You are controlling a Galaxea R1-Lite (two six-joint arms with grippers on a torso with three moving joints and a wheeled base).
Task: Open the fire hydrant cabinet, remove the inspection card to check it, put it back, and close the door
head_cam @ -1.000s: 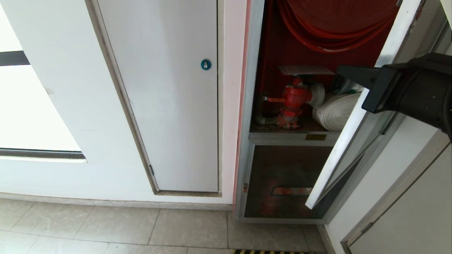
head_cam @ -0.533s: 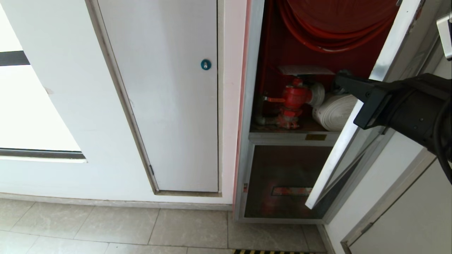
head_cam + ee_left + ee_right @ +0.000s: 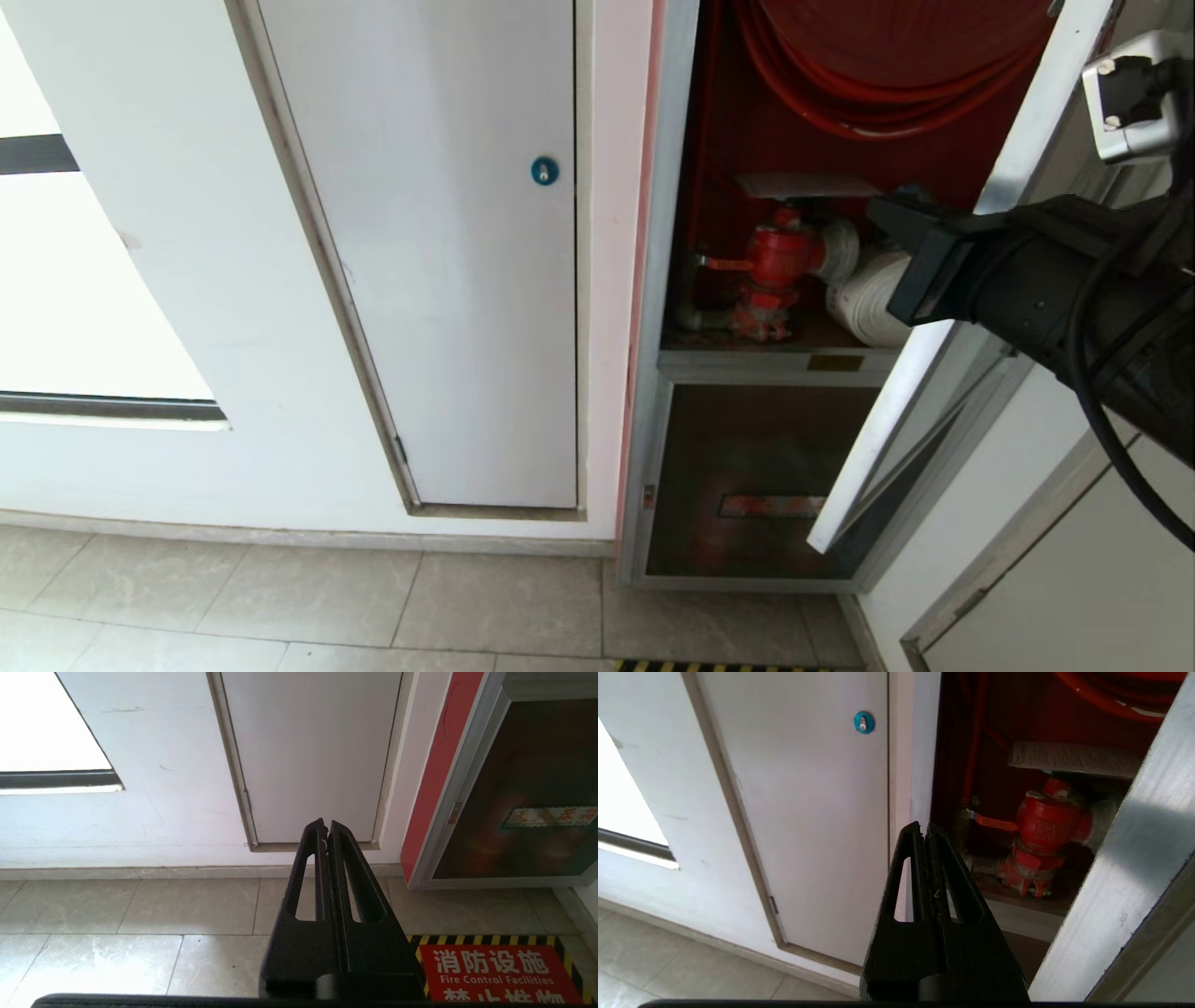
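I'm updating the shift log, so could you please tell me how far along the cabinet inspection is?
Done: the door of the fire hydrant cabinet stands open. In hand: the right gripper, fingers shut and empty, is at the opening near the inspection card, which lies above the red valve. Left: taking the card out, checking, returning it, closing the door.

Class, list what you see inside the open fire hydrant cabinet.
Inside the cabinet: a red hose reel, red valve, white rolled hose, and the card. The door and right gripper cover the rest.

My cabinet's shelf [image 3: 747, 359] carries the red valve [image 3: 775, 271] at left, the rolled white hose [image 3: 873, 303] right (the card [image 3: 803, 185] seemingly perched atop the valve).
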